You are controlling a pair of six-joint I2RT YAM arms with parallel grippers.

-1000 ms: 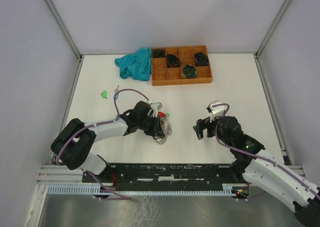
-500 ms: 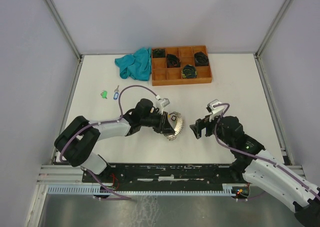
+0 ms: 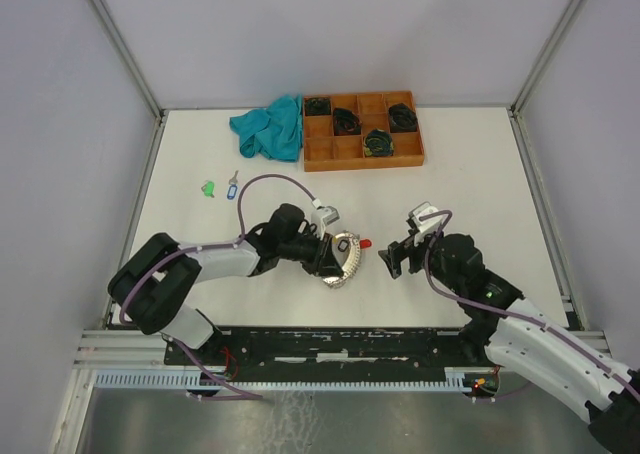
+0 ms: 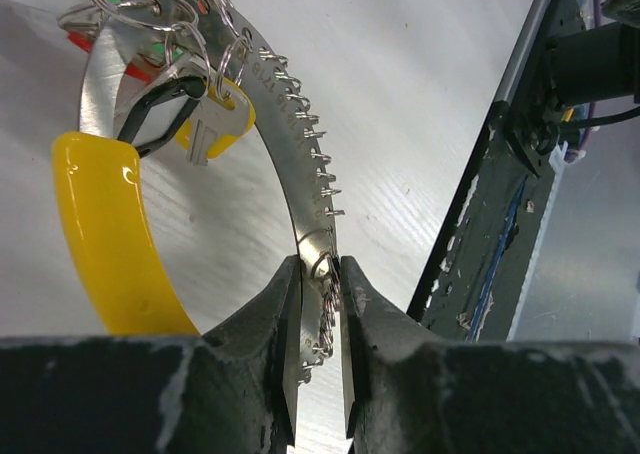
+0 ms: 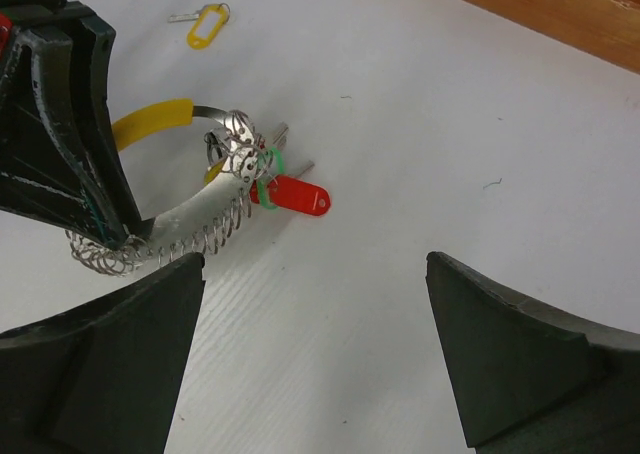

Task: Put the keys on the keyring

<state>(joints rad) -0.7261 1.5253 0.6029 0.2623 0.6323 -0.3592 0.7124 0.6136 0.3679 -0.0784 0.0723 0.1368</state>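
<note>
Shows left gripper [image 4: 320, 274] pinched narrow on the keyring [image 4: 290, 164] band, loop on edge, red-tagged key [image 5: 295, 196] lengthwise toward the right gripper [image 5: 312, 264], spread wide.

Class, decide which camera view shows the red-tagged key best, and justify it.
Right wrist: the red-tagged key lies in full view at the keyring. Top external shows only a red speck; left wrist, mere red slivers.

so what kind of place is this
Probably a robot lab test cell: a white table boxed in by plain panels, left arm and right arm bolted at its near edge, an orange tray of coiled bundles.
</note>
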